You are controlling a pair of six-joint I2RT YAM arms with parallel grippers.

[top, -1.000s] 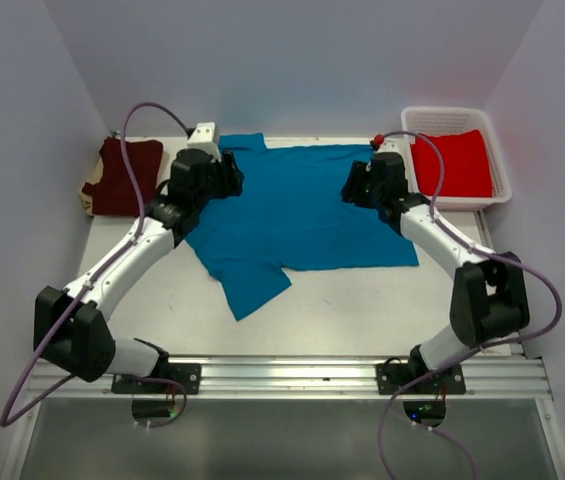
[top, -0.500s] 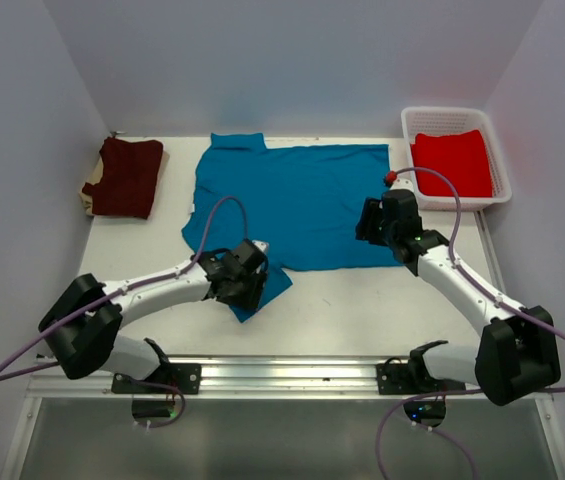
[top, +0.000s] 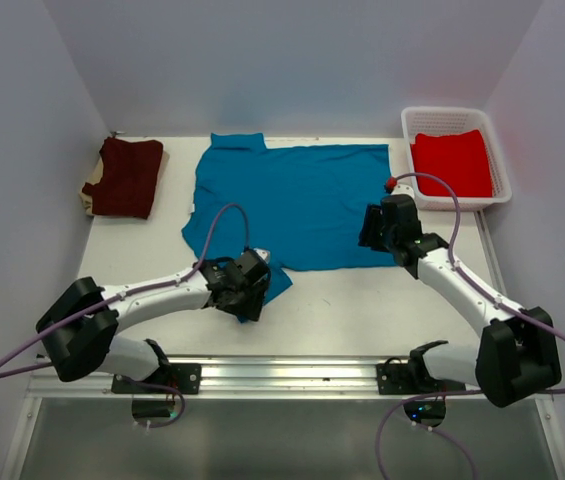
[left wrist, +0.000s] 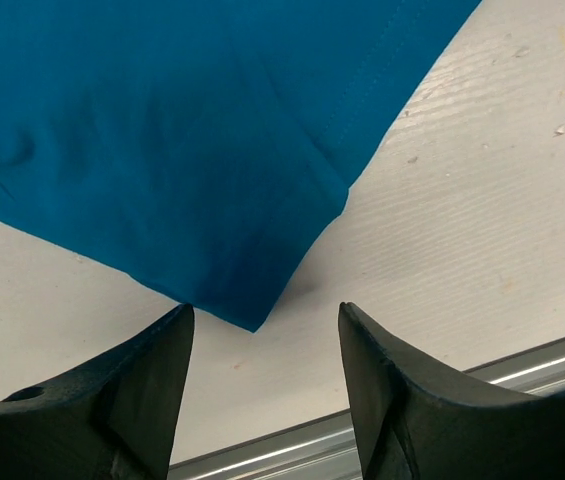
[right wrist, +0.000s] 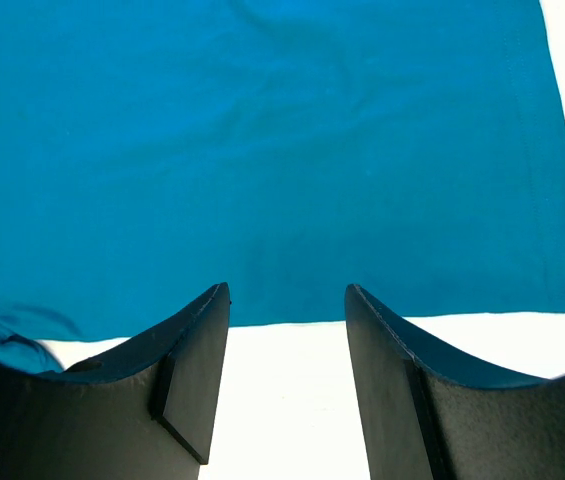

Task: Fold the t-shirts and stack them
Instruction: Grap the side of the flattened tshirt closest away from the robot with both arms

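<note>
Teal shirt (top: 292, 200) spread flat on table (top: 362, 310), left gripper (left wrist: 262, 318) open, empty, above its sleeve corner, right gripper (right wrist: 287, 300) open, empty, above its edge

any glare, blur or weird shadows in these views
Top external: even soft light, sharp, no hard shadows on the teal-blue cloth t-shirt. Left wrist: crisp, seams readable, a soft shadow under the sleeve corner. Right wrist: bare white table washed out below the hem, the right hand dark and nearly featureless.
</note>
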